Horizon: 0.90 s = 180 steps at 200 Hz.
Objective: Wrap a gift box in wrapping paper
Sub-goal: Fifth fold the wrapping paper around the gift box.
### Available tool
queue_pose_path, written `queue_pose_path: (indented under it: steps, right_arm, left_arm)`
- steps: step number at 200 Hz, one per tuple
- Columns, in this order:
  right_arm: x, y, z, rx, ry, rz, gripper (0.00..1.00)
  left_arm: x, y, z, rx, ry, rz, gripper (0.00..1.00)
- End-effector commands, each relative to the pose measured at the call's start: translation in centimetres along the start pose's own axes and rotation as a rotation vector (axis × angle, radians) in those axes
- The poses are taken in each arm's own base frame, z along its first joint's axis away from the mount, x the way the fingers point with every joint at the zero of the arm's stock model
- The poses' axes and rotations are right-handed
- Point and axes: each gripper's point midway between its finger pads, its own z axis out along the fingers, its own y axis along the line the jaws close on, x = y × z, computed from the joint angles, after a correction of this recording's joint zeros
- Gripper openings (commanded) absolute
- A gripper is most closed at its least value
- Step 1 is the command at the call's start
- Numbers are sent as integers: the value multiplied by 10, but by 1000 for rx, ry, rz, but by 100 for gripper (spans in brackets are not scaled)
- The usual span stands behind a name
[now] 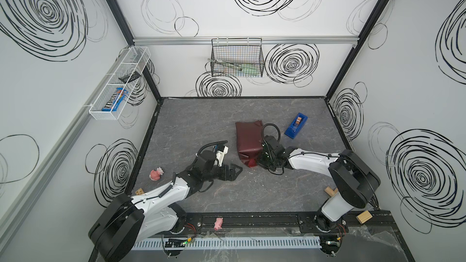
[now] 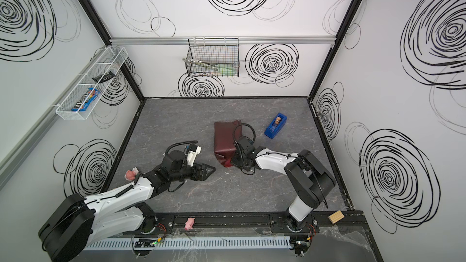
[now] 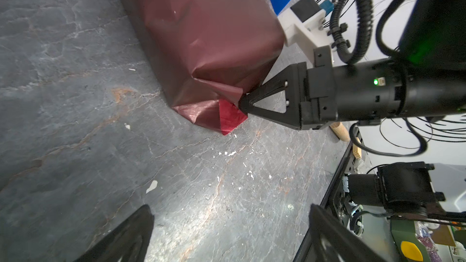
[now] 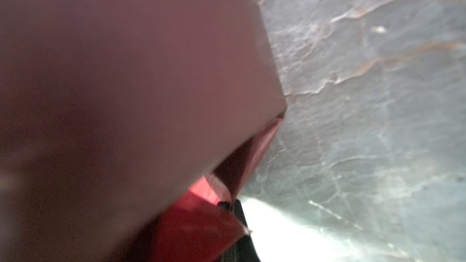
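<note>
Your right gripper (image 3: 242, 105) is pinching a corner flap (image 3: 230, 118) of the wrapping paper (image 3: 201, 34), while your left gripper (image 1: 234, 171) is gaping, empty. Next, probably, you are folding that flap flat.

Room was bright, even overhead light, shadows soft. Top views sharp, but walls (image 1: 252, 16) bowed twd edges, wide lens. Rt wrist view: wrapping paper (image 4: 113, 84) too close, out of focus; white glare on table (image 4: 290, 223).

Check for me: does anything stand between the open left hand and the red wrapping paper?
Nothing visible does. Only bare table lies between the left hand and the wrapping paper. The right hand, shut, pinches the paper's near corner flap.
</note>
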Motion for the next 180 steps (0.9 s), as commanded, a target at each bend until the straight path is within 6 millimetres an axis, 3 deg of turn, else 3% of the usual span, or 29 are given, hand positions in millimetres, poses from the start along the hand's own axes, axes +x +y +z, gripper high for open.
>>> queue_pose_path:
  steps: [1, 38, 92, 180]
  right_arm:
    - [0, 12, -10, -58, -5, 14, 0]
    - [4, 12, -15, -82, -4, 15, 0]
    - [11, 7, -15, -110, 15, 15, 0]
    - [20, 18, -17, -178, 54, -24, 0]
  left_arm:
    - [3, -8, 4, 66, -5, -12, 95]
    - [9, -7, 14, 118, 11, -135, 83]
    - [5, -14, 34, 215, 17, -247, 79]
    - [12, 2, 56, 210, 26, -409, 61]
